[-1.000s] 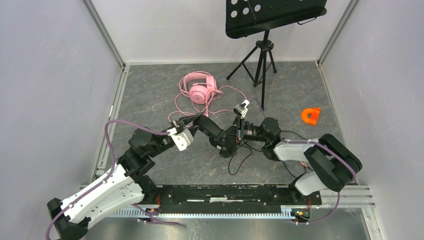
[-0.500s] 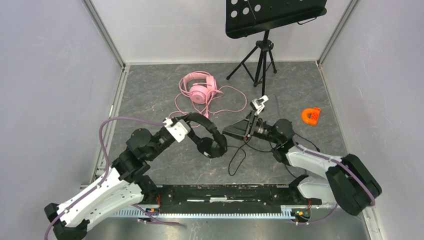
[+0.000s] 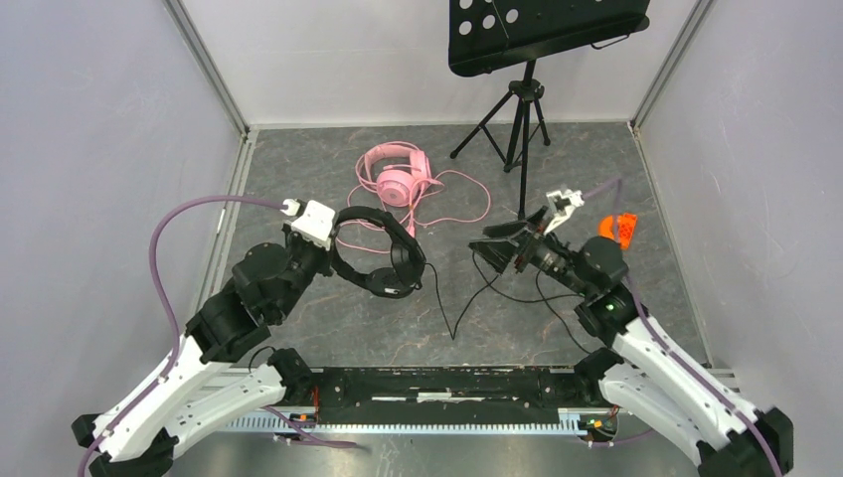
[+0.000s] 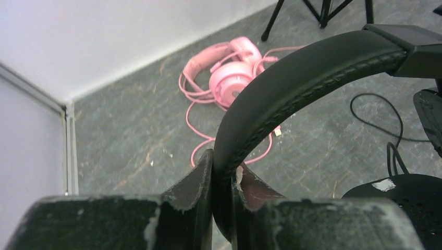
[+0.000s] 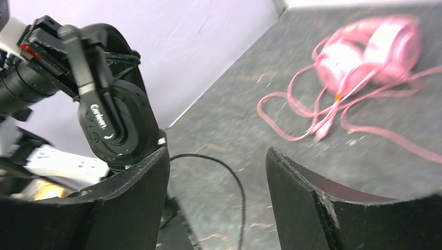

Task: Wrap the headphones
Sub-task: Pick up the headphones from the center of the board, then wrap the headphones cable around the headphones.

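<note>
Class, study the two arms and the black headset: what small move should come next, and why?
Probably lower the open right gripper onto the loose black cable. The left gripper clamps the band of the black headset, while its cable lies slack on the table, unwrapped.

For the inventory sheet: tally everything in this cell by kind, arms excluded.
Headphones: 2, pink headphones and black headphones
Orange plastic piece: 1
Music stand: 1
Total: 4

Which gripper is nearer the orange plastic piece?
Right. The right gripper sits left of the orange piece; the left gripper is farther left, clamping the black headset.
</note>
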